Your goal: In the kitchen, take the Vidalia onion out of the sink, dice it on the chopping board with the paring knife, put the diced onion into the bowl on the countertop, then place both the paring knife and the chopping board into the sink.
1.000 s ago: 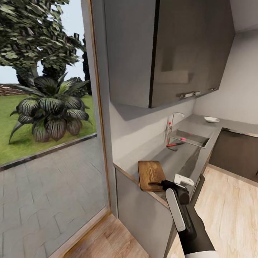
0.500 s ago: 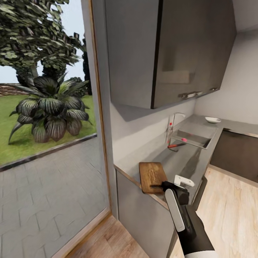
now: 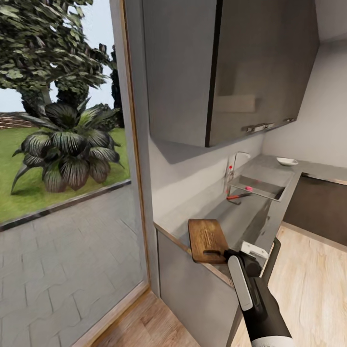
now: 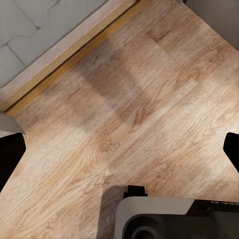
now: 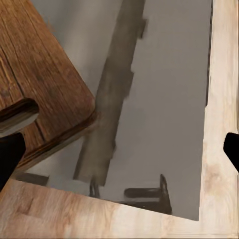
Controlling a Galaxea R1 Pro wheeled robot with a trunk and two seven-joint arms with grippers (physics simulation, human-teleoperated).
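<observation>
The robot stands at the near end of a long grey countertop [image 3: 226,217] that runs away along the wall under dark upper cabinets [image 3: 231,72]. On the left a tall window [image 3: 62,168] looks out on a paved yard, grass, a spiky plant [image 3: 67,144] and a tree.

The chopping board [image 3: 207,239] lies flat at the near end of the countertop, its slot handle toward the robot. The right gripper [image 3: 222,252] hangs just over that handle end; in the right wrist view the board [image 5: 40,84] sits beside 1 dark fingertip [image 5: 9,157], with the other fingertip at the far edge of the picture, so the 2 fingers are spread wide with nothing between them.

Farther along, the sink [image 3: 258,187] is set in the countertop, with the tap [image 3: 233,166] at its wall side. A small pinkish thing [image 3: 248,188] lies in the basin; it is too small to identify. The paring knife [image 3: 237,196] rests on the countertop just beside the sink's near edge. The white bowl [image 3: 287,161] stands well beyond the sink, near the corner.

The left gripper [image 4: 119,149] points down at the wooden floor [image 4: 149,109], its 2 fingertips far apart and empty, above the robot's own base [image 4: 174,219].
</observation>
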